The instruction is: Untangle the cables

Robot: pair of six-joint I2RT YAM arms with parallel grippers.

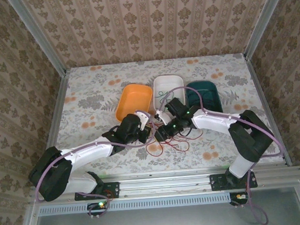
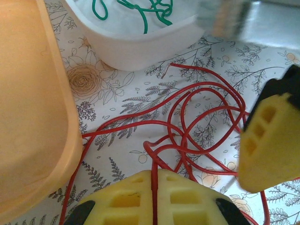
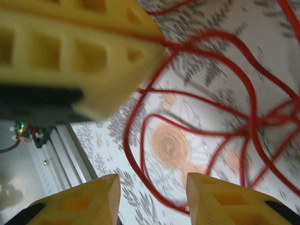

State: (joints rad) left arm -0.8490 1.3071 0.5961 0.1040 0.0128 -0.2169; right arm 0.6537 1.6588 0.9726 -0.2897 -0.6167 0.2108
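Left hand (image 2: 153, 176) is shut – pads pressed together with the red cable (image 2: 206, 110) pinched in the seam, and the strand runs up out of the grip into the pile. Right hand (image 3: 153, 187) is open, fingers well apart. A bend of red crosses the gap between them in the right wrist view, but nothing is clamped.

From the top view both hands sit close together, mid-surface (image 1: 88, 106), just in front of the trays, tips nearly meeting over the red tangle. One yellow finger of the right hand shows at the right edge of the left wrist view, just beside the loops.

The red cable lies in several loose overlapping loops on the floral surface, in front of the white tray (image 2: 136, 49). One strand trails along the rim of the orange tray (image 2: 33, 117), and a free end points toward the white tray's wall.

The green cable (image 2: 145, 14) is coiled inside the white tray – apart from the red. The teal tray (image 1: 205, 95) sits to the right of the white one; I can't tell its contents.
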